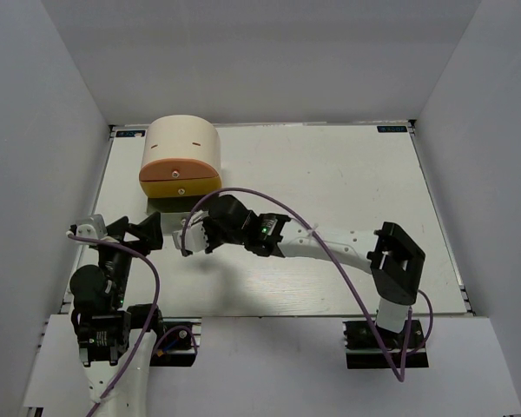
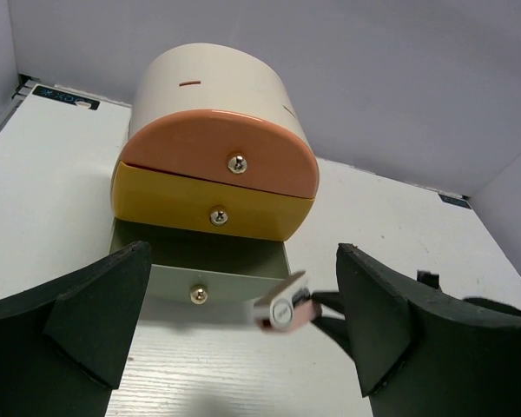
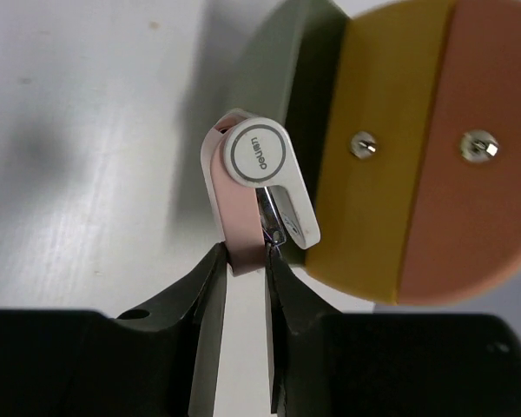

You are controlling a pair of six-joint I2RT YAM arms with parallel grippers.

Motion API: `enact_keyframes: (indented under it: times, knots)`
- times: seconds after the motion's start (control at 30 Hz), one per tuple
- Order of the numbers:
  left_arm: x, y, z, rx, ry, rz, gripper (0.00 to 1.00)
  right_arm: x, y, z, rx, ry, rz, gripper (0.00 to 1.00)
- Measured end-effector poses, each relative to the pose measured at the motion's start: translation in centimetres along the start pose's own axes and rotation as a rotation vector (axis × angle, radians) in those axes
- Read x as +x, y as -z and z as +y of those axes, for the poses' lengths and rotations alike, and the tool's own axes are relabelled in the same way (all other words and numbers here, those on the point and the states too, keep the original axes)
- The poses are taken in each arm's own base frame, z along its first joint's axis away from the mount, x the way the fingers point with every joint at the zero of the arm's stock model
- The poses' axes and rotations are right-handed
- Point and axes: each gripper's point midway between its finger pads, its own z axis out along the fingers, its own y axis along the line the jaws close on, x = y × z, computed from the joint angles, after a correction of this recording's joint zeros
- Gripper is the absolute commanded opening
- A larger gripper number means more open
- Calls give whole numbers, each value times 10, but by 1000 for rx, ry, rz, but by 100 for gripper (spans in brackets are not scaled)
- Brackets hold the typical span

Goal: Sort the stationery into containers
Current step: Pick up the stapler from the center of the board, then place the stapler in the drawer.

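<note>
The cream cylindrical box [image 1: 182,137] stands at the back left with its orange drawer [image 1: 179,167] and yellow drawer [image 1: 181,185] shut. A grey-green bottom drawer [image 2: 230,282] is pulled out below them. My right gripper [image 3: 247,265] is shut on the stubby white-pink piece [image 3: 243,195] and holds it just in front of that drawer's front right corner. The piece also shows in the left wrist view [image 2: 285,308]. My left gripper [image 2: 243,339] is open and empty, facing the drawer's knob [image 2: 198,294]. No highlighters or cream sticks are in view.
The right arm [image 1: 330,241] stretches across the middle of the white table [image 1: 330,174] with its purple cable looping above. Grey walls close in the table on three sides.
</note>
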Motion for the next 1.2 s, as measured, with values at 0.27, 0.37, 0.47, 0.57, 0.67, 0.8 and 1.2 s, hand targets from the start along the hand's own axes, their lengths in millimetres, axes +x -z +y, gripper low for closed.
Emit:
enact_keyframes:
  times: [0.27,0.37,0.47,0.57,0.67,0.8,1.2]
  knots:
    - [1,2,1,-4,1,1,97,26,-30,-42,232,-45,117,0]
    - [1,2,1,-4,1,2,97,43,-46,-40,245,-51,168,0]
    - [1,2,1,-4,1,2,97,57,-57,-41,259,-58,207,0]
    - [1,2,1,-4,1,2,97,68,-62,-43,273,-65,235,0]
    - [1,2,1,-4,1,2,97,75,-64,-47,289,-74,249,22]
    - [1,2,1,-4,1,2,97,79,-64,-48,295,-84,255,46]
    - [1,2,1,-4,1,2,97,65,-53,-47,266,-145,192,8]
